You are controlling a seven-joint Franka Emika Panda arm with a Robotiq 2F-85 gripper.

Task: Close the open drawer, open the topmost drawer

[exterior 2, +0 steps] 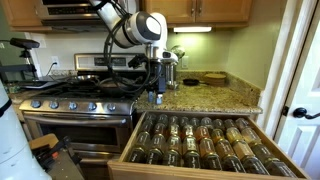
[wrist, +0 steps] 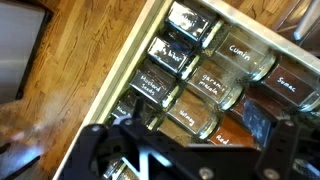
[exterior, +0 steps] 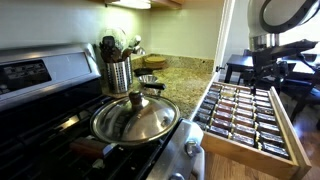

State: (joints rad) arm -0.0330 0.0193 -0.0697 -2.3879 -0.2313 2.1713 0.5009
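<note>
In an exterior view, the open drawer [exterior: 240, 152] is pulled far out below the stone worktop [exterior: 185, 70], with rows of small jars [exterior: 245, 110] inside. A steel pan lid [exterior: 135, 118] lies on the stove [exterior: 40, 80] beside it. In an exterior view, the hand [exterior 2: 155, 95] hangs away from the worktop edge, above the front part of the drawer. In the wrist view, its fingers [wrist: 262, 125] stand wide apart over labelled jars at the drawer's side and hold nothing. The wood floor [wrist: 50, 80] shows beside the frame.

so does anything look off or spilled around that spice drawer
Nothing stands out. The jars lie in tidy rows in the open drawer, none tipped out or spilled, and its wooden frame looks intact.
</note>
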